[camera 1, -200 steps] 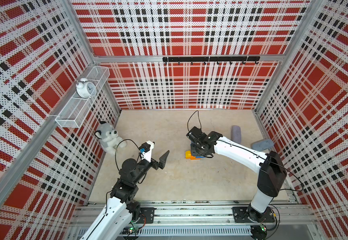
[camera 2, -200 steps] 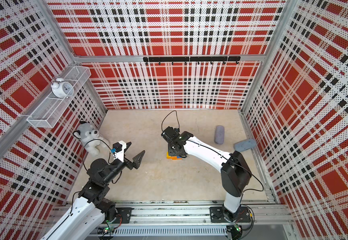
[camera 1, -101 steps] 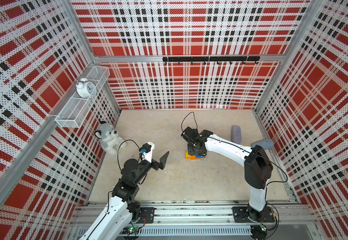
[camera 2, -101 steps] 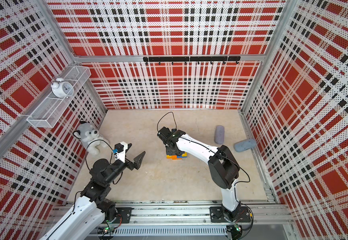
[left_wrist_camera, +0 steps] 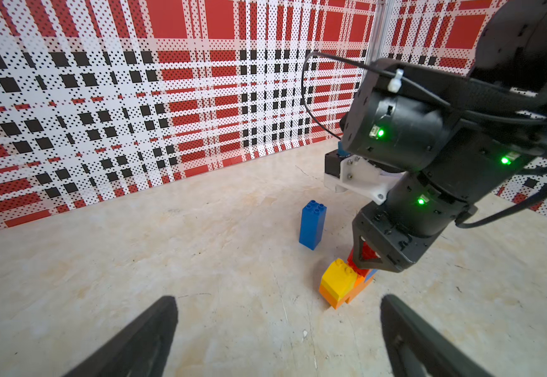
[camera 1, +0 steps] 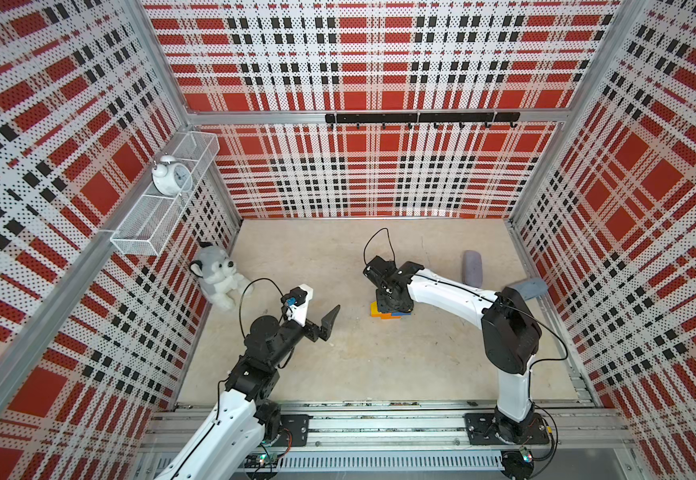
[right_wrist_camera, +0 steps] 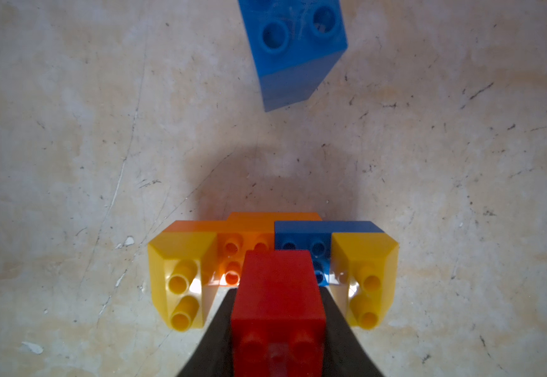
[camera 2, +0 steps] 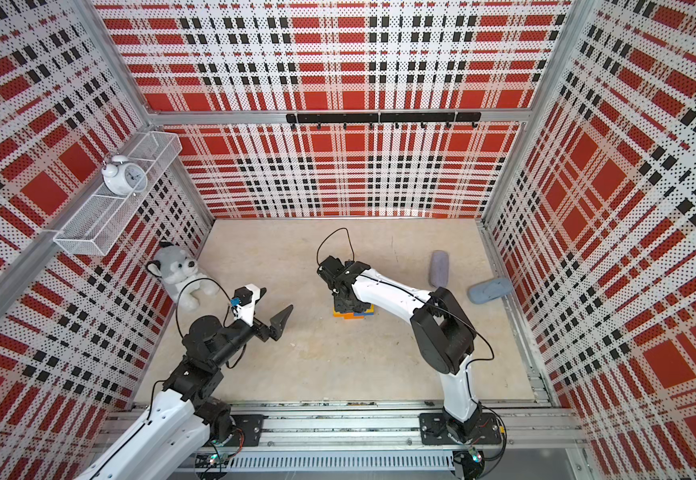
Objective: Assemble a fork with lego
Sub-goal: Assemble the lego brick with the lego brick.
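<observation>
My right gripper (right_wrist_camera: pixel 278 295) is clenched on the red brick (right_wrist_camera: pixel 278 320), one dark finger on each side of it. I hold it over the middle of the half-built fork (camera 1: pixel 387 312), between the two yellow bricks (right_wrist_camera: pixel 180 274) (right_wrist_camera: pixel 365 274) that cap the ends of the orange and blue crossbar (right_wrist_camera: pixel 255 228). Whether the red brick is pressed home I cannot tell.

Since a second ago my right elbow (camera 1: pixel 510 328) has swung in towards the centre of the tabletop (camera 1: pixel 379 374). The wrist has slid a little towards my left side above the bricks, as both top views show. Most of that shift came in the first half second. The fork itself lies where it lay, near the middle of the tabletop.

A tall blue brick (left_wrist_camera: pixel 313 225) stands upright just beyond the fork, apart from it. My left gripper (left_wrist_camera: pixel 277 300) hangs released, jaws wide, over bare tabletop well short of the fork, and it has sunk slightly.
</observation>
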{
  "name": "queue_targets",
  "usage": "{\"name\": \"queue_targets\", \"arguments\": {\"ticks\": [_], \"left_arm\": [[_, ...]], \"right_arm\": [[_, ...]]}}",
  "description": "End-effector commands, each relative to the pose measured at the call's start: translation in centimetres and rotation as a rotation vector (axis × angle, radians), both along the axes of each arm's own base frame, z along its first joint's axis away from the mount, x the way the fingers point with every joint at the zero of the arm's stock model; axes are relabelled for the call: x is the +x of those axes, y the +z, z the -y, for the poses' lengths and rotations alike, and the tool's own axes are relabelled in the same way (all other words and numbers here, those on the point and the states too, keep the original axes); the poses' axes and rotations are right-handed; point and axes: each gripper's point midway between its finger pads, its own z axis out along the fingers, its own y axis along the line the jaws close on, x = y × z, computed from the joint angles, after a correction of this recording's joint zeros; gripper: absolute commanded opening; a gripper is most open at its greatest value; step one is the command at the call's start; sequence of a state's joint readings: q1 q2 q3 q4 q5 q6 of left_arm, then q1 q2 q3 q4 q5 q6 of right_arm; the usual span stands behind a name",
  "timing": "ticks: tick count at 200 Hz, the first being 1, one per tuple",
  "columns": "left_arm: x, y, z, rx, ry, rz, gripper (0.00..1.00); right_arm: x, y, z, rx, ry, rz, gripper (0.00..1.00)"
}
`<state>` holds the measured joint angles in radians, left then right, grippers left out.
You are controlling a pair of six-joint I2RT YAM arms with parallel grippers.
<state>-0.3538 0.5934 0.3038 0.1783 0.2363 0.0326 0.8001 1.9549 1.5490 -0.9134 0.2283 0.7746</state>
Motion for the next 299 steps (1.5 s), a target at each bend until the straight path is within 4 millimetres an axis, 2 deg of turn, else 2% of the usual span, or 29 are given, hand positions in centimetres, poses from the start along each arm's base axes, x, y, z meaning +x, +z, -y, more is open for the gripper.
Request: {"name": "queue_targets", "arguments": {"ticks": [1, 50, 80, 121, 160, 214, 246, 266, 299], "left_arm": [[0.1, 1.3, 0.2, 0.002, -0.014, 0.029, 0.98], [0.2, 0.9, 0.2, 0.002, -0.015, 0.021, 0.98], [0.3, 1.0, 0.3, 0.01, -0.017, 0.024, 0.98], [0.4, 0.6, 0.3, 0.02, -0.016, 0.018, 0.98], [0.5, 0.3, 0.3, 0.031, -0.017, 0.016, 0.98], [0.5, -0.8, 0.0, 0.053, -0.005, 0.013, 0.98], [0.5, -1.1, -0.1, 0.058, -0.004, 0.013, 0.98], [0.5, -0.9, -0.1, 0.051, -0.002, 0.019, 0.98], [0.7, -1.0, -0.2, 0.048, -0.004, 0.012, 0.98]], "right_arm": [[0.2, -1.1, 0.0, -0.005, 0.012, -0.017, 0.18], [0.4, -2.0, 0.2, -0.023, 0.023, -0.031, 0.18], [-0.5, -2.7, -0.4, 0.0, 0.06, -0.086, 0.18], [-1.2, -3.6, -0.2, -0.01, 0.086, -0.126, 0.18], [-2.2, -5.8, 0.3, -0.038, 0.126, -0.22, 0.16], [-5.2, -10.3, 1.7, -0.086, 0.138, -0.366, 0.13], [-6.5, -11.5, 2.7, -0.109, 0.144, -0.411, 0.13], [-6.3, -11.2, 3.2, -0.134, 0.141, -0.402, 0.13], [-3.7, -7.2, 3.3, -0.119, 0.114, -0.292, 0.13]]}}
